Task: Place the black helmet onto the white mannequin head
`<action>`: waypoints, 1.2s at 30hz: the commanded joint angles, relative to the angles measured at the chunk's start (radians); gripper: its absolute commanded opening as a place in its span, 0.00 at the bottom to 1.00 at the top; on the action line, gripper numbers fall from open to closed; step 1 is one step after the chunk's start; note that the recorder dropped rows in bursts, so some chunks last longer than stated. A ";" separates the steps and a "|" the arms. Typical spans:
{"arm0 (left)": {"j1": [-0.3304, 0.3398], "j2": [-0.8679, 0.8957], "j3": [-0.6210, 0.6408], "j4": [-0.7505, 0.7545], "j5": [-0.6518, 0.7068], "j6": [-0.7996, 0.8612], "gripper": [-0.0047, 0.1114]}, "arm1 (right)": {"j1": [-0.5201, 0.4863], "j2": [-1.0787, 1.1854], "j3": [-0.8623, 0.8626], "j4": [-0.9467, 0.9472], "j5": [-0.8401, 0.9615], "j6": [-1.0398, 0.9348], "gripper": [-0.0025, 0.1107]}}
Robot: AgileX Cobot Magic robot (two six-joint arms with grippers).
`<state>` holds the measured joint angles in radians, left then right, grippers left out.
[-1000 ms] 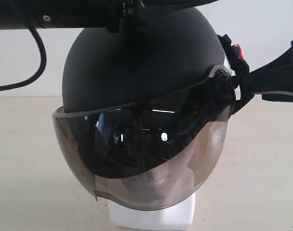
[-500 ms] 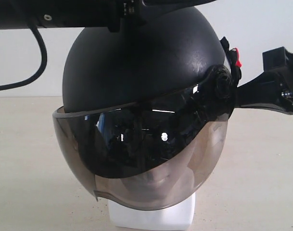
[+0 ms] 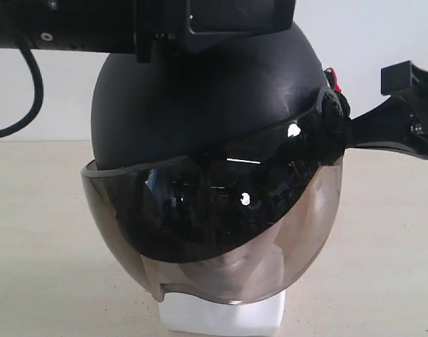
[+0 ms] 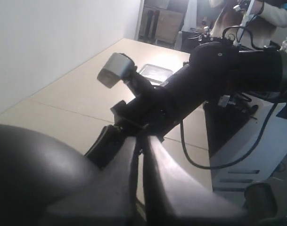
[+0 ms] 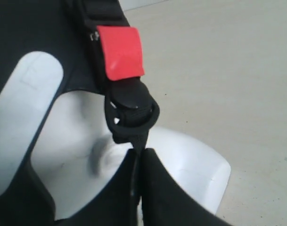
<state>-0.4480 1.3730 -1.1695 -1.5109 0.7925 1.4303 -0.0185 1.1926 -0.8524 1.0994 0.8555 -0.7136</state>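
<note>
The black helmet (image 3: 199, 105) is a matte, rounded shell with a smoky visor (image 3: 214, 232) curving down its front. It sits on the white mannequin head (image 3: 224, 319), whose mouth and chin show dimly through the tint and whose squarish base stands on the surface (image 3: 38, 253). The right pincer (image 3: 348, 132) is closed tight, with its tips against the helmet's side where the visor joins the shell. In its wrist view the two fingers (image 5: 157, 188) meet just short of a black strap ring (image 5: 134, 113), with a red tab (image 5: 120, 52) beyond. Whether the strap end is nipped between them I cannot tell. The left pincer (image 4: 139, 141) is closed to a thin seam with nothing seen in it, and the dark crown lies close alongside it. Compared with half a second ago, the visor has swung a little toward the right pincer, the red tab is nearly hidden behind the shell, and the left arm (image 3: 94, 28) now crosses the crown with its boxy housing in sight. A second ago the right pincer stood apart; now it is shut. Behind and below the right pincer there is only pale wall (image 3: 382, 35) and bare surface, and the surface is equally bare on the helmet's far side from it.
</note>
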 commanded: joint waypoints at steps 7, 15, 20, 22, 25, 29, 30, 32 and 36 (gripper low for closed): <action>-0.006 -0.059 0.016 0.069 -0.011 -0.070 0.08 | -0.007 0.089 0.002 -0.118 -0.084 0.031 0.02; -0.004 -0.061 0.016 0.156 -0.044 -0.115 0.08 | -0.007 0.097 0.002 -0.111 -0.113 0.005 0.02; -0.004 -0.057 0.016 0.201 -0.090 -0.145 0.08 | -0.007 0.097 0.002 -0.061 -0.088 -0.040 0.02; -0.004 -0.057 0.018 0.200 -0.088 -0.145 0.08 | -0.007 0.097 0.002 -0.046 -0.088 -0.056 0.02; -0.004 -0.057 0.018 0.200 -0.085 -0.152 0.08 | -0.007 0.097 0.002 -0.039 -0.085 -0.075 0.02; -0.004 -0.057 0.018 0.200 -0.083 -0.171 0.08 | -0.007 0.097 -0.002 -0.035 -0.084 -0.085 0.02; -0.004 -0.057 0.018 0.200 -0.083 -0.175 0.08 | -0.007 0.097 -0.008 -0.035 -0.081 -0.085 0.02; -0.004 -0.057 0.018 0.200 -0.083 -0.178 0.08 | -0.007 0.097 -0.025 -0.033 -0.068 -0.085 0.02; -0.004 -0.057 0.018 0.200 -0.083 -0.183 0.08 | -0.007 0.097 -0.069 -0.033 -0.058 -0.081 0.02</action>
<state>-0.4501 1.3179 -1.1558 -1.3409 0.7277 1.2645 -0.0180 1.2879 -0.8940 1.0765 0.8180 -0.7837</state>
